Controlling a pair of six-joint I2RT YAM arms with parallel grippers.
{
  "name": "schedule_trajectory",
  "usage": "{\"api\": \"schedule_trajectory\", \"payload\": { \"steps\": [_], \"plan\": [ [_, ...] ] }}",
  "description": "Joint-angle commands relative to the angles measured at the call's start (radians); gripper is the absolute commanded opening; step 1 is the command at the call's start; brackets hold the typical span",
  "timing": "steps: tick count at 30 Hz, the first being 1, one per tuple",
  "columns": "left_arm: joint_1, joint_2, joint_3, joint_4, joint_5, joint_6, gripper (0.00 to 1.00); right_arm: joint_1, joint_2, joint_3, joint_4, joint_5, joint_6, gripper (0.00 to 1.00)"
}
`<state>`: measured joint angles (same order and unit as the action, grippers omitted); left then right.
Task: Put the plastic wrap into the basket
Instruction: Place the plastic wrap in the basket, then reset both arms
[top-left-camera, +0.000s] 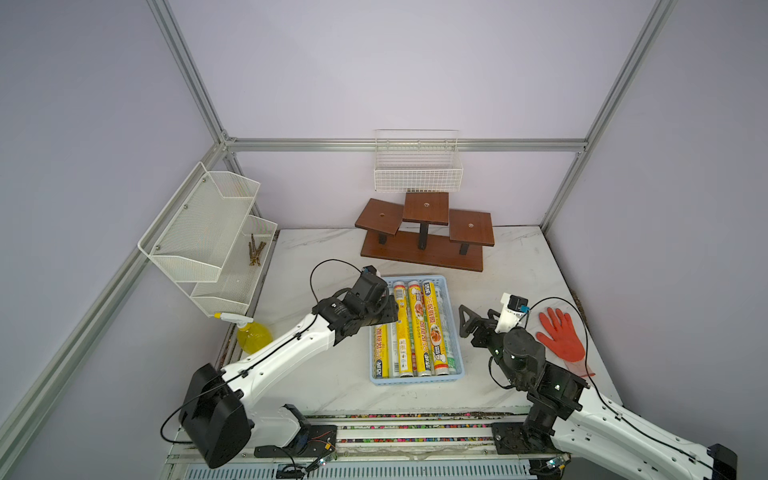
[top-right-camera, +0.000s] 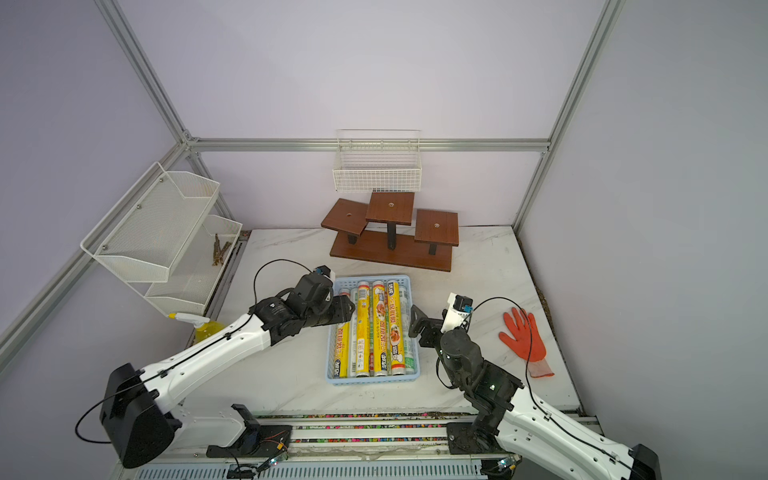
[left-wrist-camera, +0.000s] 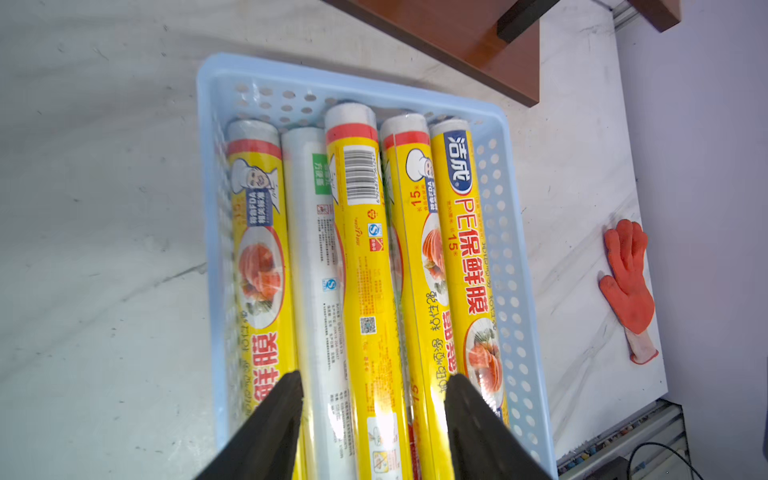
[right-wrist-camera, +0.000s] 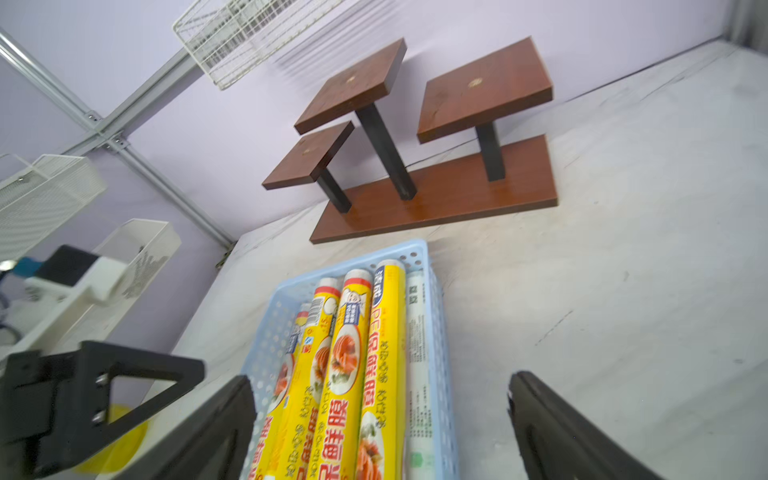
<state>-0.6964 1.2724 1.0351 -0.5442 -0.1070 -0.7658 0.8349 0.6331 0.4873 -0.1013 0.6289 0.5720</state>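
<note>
All the plastic wrap (top-left-camera: 417, 328) in view lies inside the basket (top-left-camera: 415, 381), a shallow light blue tray with perforated walls near the middle of the surface (top-left-camera: 324, 374). The rolls lie side by side along its length, touching one another. Most carry yellow labels; a silvery-white one sits second from the left and another lies against the right wall.

Behind the basket, close but apart, stands a wooden stand (top-left-camera: 422, 253) with three raised squares. A white wire basket (top-left-camera: 417, 174) hangs on the back wall above it. At the left, a white mesh rack (top-left-camera: 203, 232) holds a few thin brownish pieces on its lower tier, and a yellow spray bottle (top-left-camera: 253, 336) sits under it at the surface's left edge.

Bare marble runs from the basket's near wall to the front edge, and more lies on either long side. An orange glove (top-left-camera: 559, 336) lies flat near the right edge, well apart from the basket.

Reaching diagonally from the near left, the left arm bends its wrist down over the basket's left half. The left tool (left-wrist-camera: 374, 376) is spread partway, its fingers (left-wrist-camera: 286, 415) hovering above the rolls and pinching nothing. The right arm is folded at the elbow, and the right tool (right-wrist-camera: 380, 376) hangs spread wide just beside the basket's right wall, holding nothing.
</note>
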Motion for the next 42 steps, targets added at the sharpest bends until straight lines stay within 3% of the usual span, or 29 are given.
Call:
{"api": "schedule_trajectory", "payload": {
  "steps": [1, 5, 7, 11, 16, 25, 28, 31, 42],
  "plan": [
    [-0.003, -0.086, -0.065, 0.098, -0.161, 0.084, 0.62, -0.021, -0.025, -0.033, 0.034, 0.159, -0.170, 1.00],
    [-0.003, -0.166, -0.117, 0.112, -0.349, 0.182, 0.70, -0.085, -0.023, -0.093, 0.170, 0.233, -0.303, 1.00],
    [-0.001, -0.191, -0.134, 0.116, -0.445, 0.227, 0.81, -0.138, -0.012, -0.121, 0.225, 0.230, -0.344, 1.00],
    [0.010, -0.213, -0.170, 0.146, -0.638, 0.309, 0.99, -0.319, 0.053, -0.149, 0.298, 0.106, -0.346, 1.00],
    [0.067, -0.190, -0.216, 0.213, -0.766, 0.413, 1.00, -0.482, 0.209, -0.163, 0.401, -0.010, -0.347, 1.00],
    [0.302, -0.080, -0.369, 0.471, -0.714, 0.544, 1.00, -0.627, 0.490, -0.224, 0.742, -0.015, -0.405, 0.99],
    [0.339, -0.068, -0.445, 0.615, -0.726, 0.604, 1.00, -0.648, 0.569, -0.264, 0.908, -0.047, -0.430, 1.00],
    [0.377, -0.065, -0.532, 0.807, -0.674, 0.682, 1.00, -0.655, 0.612, -0.227, 0.909, -0.099, -0.461, 0.99],
    [0.487, 0.093, -0.678, 1.330, -0.481, 0.831, 1.00, -0.669, 0.796, -0.249, 1.245, -0.182, -0.552, 0.99]
  ]
}}
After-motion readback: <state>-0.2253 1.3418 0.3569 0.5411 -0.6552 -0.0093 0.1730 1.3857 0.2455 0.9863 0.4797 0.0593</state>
